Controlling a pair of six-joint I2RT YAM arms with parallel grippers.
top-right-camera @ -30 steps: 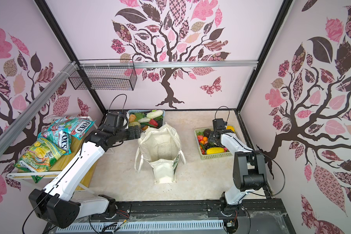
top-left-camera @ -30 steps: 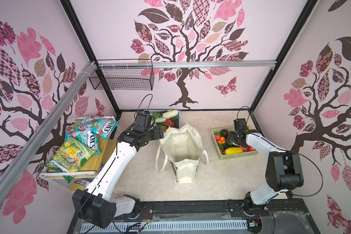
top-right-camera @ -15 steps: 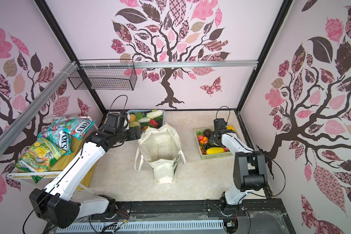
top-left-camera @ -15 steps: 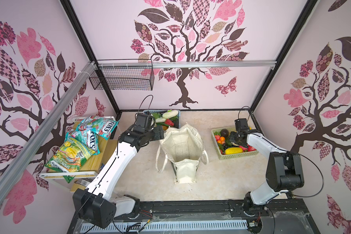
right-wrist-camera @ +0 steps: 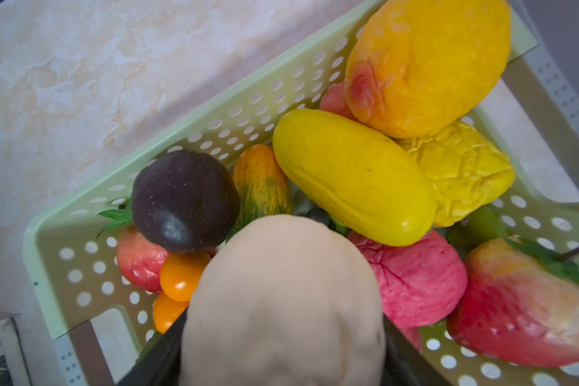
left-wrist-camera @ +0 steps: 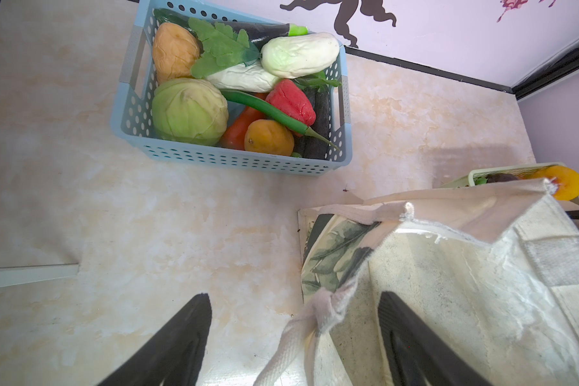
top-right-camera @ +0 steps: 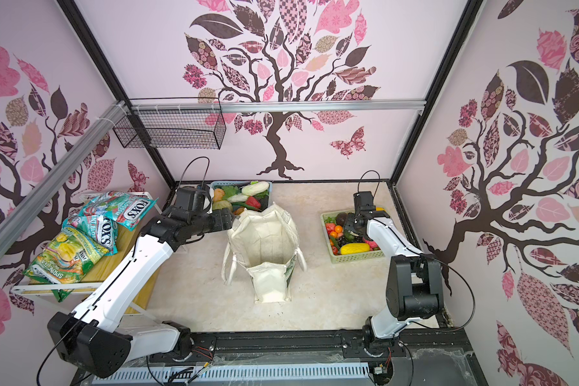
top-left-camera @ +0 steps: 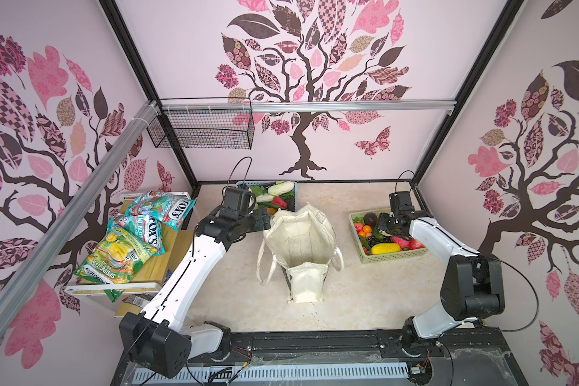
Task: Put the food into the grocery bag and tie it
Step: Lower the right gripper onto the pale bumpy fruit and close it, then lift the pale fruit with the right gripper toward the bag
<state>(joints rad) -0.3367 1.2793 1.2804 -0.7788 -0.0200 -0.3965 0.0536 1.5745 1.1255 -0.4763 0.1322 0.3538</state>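
We see the vegetable basket [left-wrist-camera: 231, 160] just behind the grocery bag [top-left-camera: 298, 240], leftward — the fruit basket [top-left-camera: 393, 257] to its right, the snack shelf [top-left-camera: 154, 267] well left.

A cream canvas tote bag [top-left-camera: 298, 240] with a green leaf print stands upright, mouth gaping, at the middle of the counter [top-left-camera: 365, 300], its long cream handles [left-wrist-camera: 288, 347] drooping down both sides. Glossy toy vegetables, among them a round pale-green cabbage [left-wrist-camera: 189, 112], a tan potato [left-wrist-camera: 174, 50], a red pepper [left-wrist-camera: 291, 103] and a slim green chilli [left-wrist-camera: 268, 113], fill a blue perforated basket [left-wrist-camera: 231, 160] just behind the bag. Toy fruits, including a yellow oblong fruit [right-wrist-camera: 351, 177], a dark purple plum [right-wrist-camera: 184, 200] and a red apple [right-wrist-camera: 528, 307], crowd a pale green basket [right-wrist-camera: 81, 267] to the bag's right. Above them, a beige egg-shaped toy [right-wrist-camera: 281, 284] sits clamped in the right end effector [right-wrist-camera: 283, 331].
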